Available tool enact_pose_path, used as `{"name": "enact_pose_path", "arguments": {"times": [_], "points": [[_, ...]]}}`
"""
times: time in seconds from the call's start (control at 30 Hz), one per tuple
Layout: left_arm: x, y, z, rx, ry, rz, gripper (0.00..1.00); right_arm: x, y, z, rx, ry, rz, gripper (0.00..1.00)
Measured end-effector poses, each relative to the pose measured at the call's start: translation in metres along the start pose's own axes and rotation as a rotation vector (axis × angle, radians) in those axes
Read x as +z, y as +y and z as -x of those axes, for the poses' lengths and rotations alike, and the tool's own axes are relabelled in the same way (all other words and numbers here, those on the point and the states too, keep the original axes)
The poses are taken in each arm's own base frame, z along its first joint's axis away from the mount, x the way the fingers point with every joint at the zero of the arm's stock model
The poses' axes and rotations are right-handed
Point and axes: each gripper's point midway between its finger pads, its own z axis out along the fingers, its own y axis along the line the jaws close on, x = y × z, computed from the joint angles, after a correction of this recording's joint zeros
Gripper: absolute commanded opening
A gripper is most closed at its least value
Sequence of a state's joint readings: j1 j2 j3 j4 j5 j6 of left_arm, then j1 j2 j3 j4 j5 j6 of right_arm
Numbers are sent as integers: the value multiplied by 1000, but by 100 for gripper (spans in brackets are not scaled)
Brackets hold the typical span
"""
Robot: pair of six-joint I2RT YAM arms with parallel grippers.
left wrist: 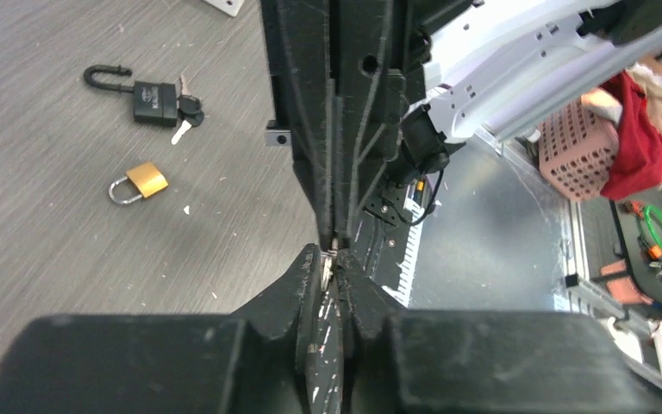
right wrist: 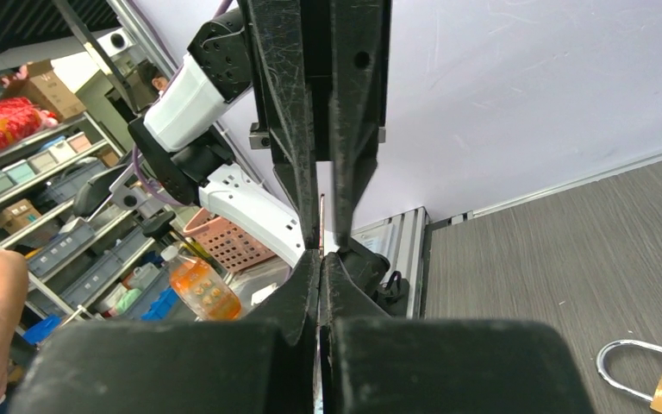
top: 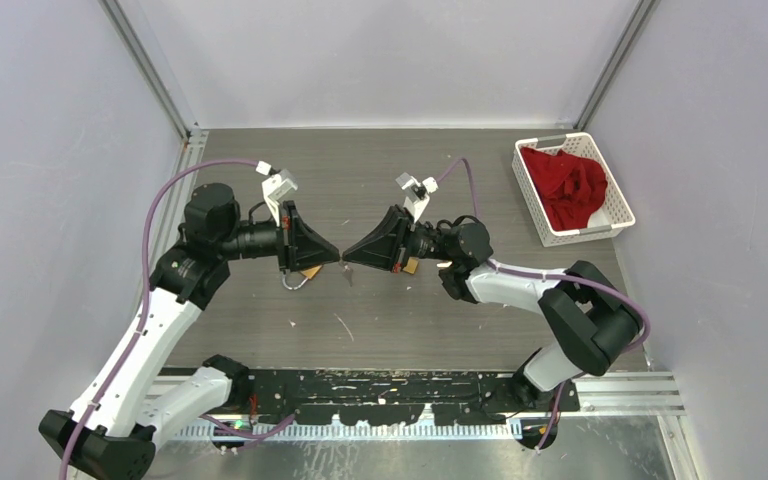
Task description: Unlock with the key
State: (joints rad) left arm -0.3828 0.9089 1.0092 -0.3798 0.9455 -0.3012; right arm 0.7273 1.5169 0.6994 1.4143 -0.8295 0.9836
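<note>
left gripper opened around small silver key | right gripper fingers pressed together, tips met left's, grip on key unclear | risk: thin key might have twisted loose and dropped, missing brass padlock

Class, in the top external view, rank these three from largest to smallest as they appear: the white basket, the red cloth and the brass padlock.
1. White basket
2. Red cloth, lying inside the basket
3. Brass padlock, clearly the smallest, though the left gripper hides part of it
</note>
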Motion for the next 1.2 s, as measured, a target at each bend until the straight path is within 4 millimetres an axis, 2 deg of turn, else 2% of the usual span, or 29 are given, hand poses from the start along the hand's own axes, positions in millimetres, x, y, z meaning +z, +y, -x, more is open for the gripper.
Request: {"name": "enact_pose_path", "arguments": {"times": [0.07, 0.4, 0.57, 0.83, 1.2], "points": [[0, 4, -1, -10, 2, 22, 29, 0, 0, 0, 1, 1, -1, 1], [-1, 14, -16, -92, 57, 34, 30, -5, -2, -12, 50, 94, -60, 1], [-2, 15, -23, -137, 89, -4, 36, -5, -2, -16, 39, 176, -81, 1], [-1, 9, -35, -202, 162, -86, 27, -4, -2, -25, 37, 325, -70, 1], [-7, 3, -38, -156, 206, -108, 18, -3, 2, -28, 30, 452, -75, 1]]}}
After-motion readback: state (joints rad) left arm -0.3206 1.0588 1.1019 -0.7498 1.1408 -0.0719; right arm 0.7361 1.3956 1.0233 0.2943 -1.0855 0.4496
